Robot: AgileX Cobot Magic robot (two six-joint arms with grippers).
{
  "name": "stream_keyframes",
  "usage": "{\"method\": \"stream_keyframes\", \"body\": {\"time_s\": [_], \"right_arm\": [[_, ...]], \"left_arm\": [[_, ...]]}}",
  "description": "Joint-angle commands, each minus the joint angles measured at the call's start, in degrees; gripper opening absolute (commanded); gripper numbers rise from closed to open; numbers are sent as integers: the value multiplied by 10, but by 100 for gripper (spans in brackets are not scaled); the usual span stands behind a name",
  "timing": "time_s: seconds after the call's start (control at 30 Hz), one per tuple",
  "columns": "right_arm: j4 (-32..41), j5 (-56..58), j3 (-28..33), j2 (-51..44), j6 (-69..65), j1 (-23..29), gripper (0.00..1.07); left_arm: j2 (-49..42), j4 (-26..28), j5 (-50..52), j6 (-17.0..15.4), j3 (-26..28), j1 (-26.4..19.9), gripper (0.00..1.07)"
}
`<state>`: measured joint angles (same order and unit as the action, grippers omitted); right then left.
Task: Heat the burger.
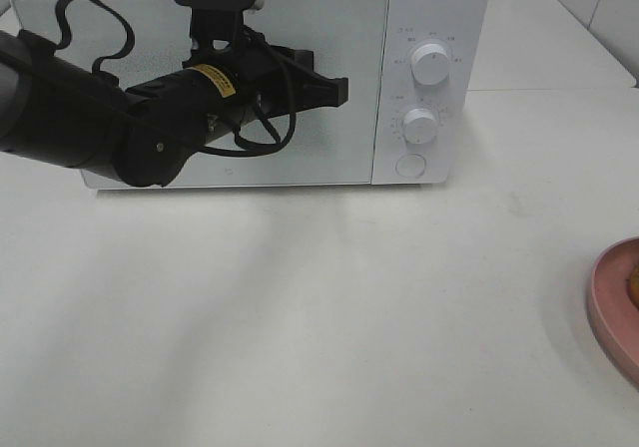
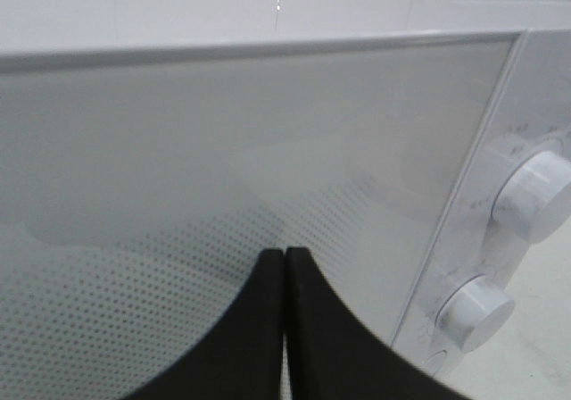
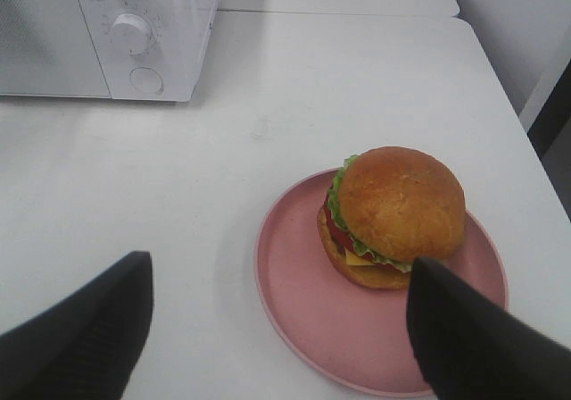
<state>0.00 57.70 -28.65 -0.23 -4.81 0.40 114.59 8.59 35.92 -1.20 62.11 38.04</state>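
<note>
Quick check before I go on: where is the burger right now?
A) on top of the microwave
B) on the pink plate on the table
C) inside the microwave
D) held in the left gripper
B: the right wrist view shows the burger sitting on the pink plate on the table, apart from the microwave, whose door is shut.

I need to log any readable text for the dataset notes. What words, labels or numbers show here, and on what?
Nothing can be read for certain.
Markings around the two knobs of the microwave: too small and blurred to read.
Yellow label on the left arm: print too small to read.
Burger and pink plate: no text.
</note>
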Motion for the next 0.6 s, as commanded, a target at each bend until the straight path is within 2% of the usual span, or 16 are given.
{"method": "stream_keyframes", "body": {"time_s": [0.03,0.1,0.17,0.27,0.4,0.43,0.47,0.5,0.53,0.57,0.6], "right_arm": [[0,-8,2,-15,10,-3,76],[0,-8,2,-15,10,-3,76],[0,-8,2,-15,9,-3,76],[0,-8,2,-15,9,-3,76],[0,-8,2,-15,9,-3,76],[0,-8,2,-15,9,-3,76],[0,-8,2,-15,9,-3,76],[0,-8,2,-15,9,-3,76],[0,-8,2,-15,9,-3,76],[0,-8,2,-15,9,-3,76],[0,-8,2,-15,9,-3,76]], "left_arm": [[-3,31,-8,-2,13,-15,0],[-6,25,-25,-2,13,-13,0],[-28,11,-106,-1,5,0,0],[-51,6,-163,-1,-9,11,0],[-71,-5,-216,-1,-27,16,1],[-86,-7,-260,-1,-38,18,11],[-86,-7,-260,-1,-38,18,11],[-94,-7,-278,-1,-42,18,21],[-111,-6,-331,-1,-47,18,49],[-111,-6,-331,-1,-47,18,49],[-125,-6,-383,-1,-47,18,78]]}}
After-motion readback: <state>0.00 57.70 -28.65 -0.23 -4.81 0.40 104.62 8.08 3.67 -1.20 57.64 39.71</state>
